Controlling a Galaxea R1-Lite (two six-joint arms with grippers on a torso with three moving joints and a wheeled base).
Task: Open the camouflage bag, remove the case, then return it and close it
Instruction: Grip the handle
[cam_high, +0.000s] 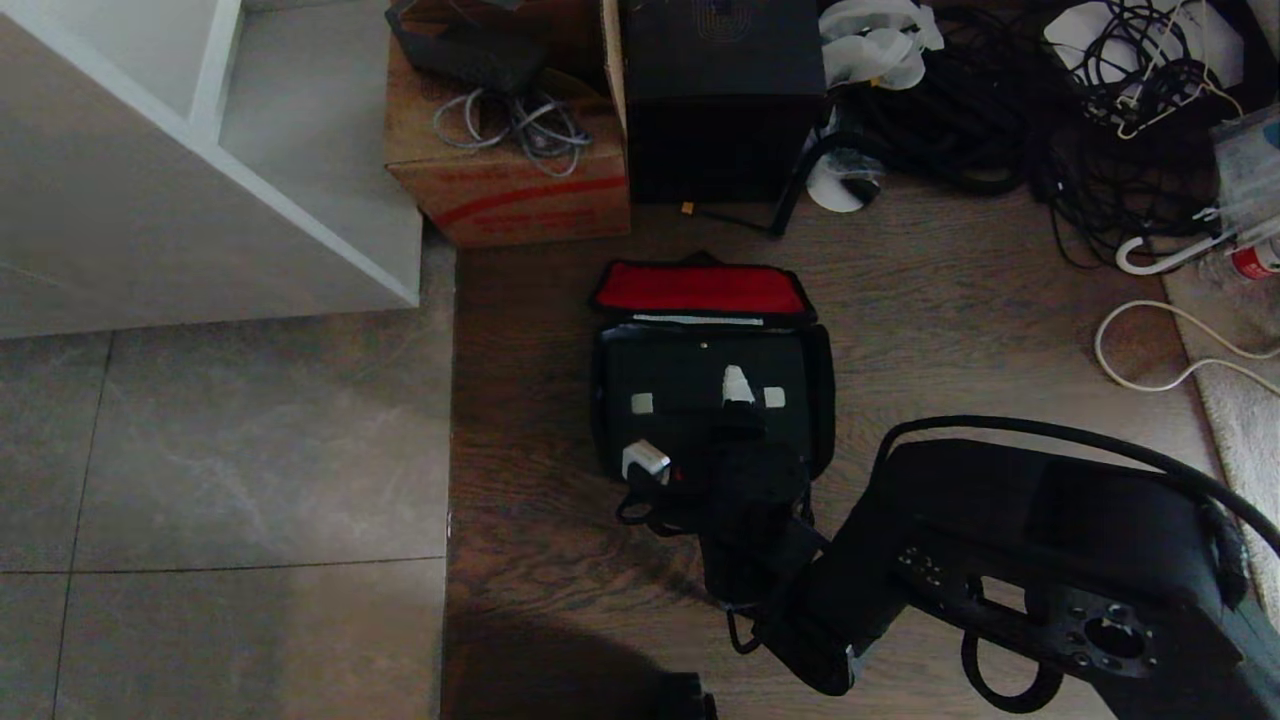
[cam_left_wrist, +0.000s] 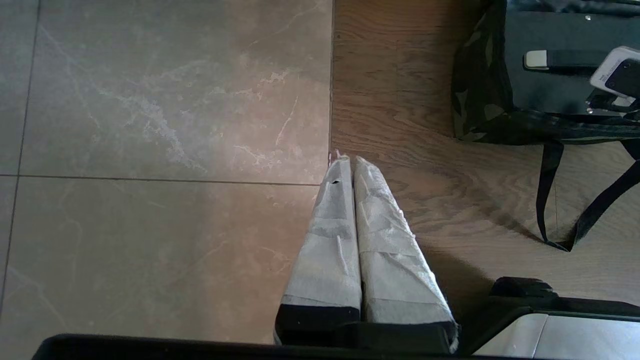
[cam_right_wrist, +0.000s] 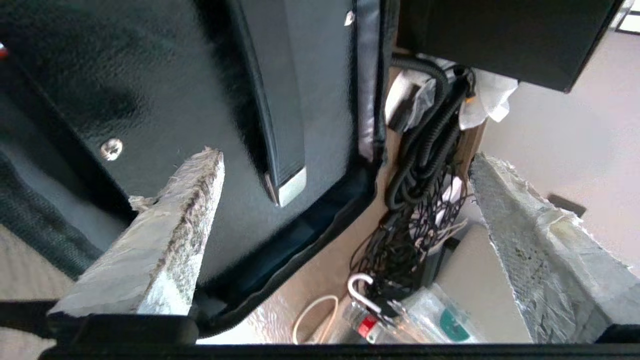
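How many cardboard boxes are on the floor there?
1. The brown cardboard box stands beyond the open camouflage bag, beside the white shelf unit and next to a tall black box. Others may be hidden out of view.

Floor split: grey tile (cam_high: 220, 450) left, wood planks (cam_high: 960, 300) right. White shelf unit (cam_high: 190, 150) upper left. Cardboard box (cam_high: 500, 170) and black box (cam_high: 720, 90) along far edge. Cable tangle (cam_high: 1000, 110) upper right. Pale rug (cam_high: 1240, 370) at right edge.
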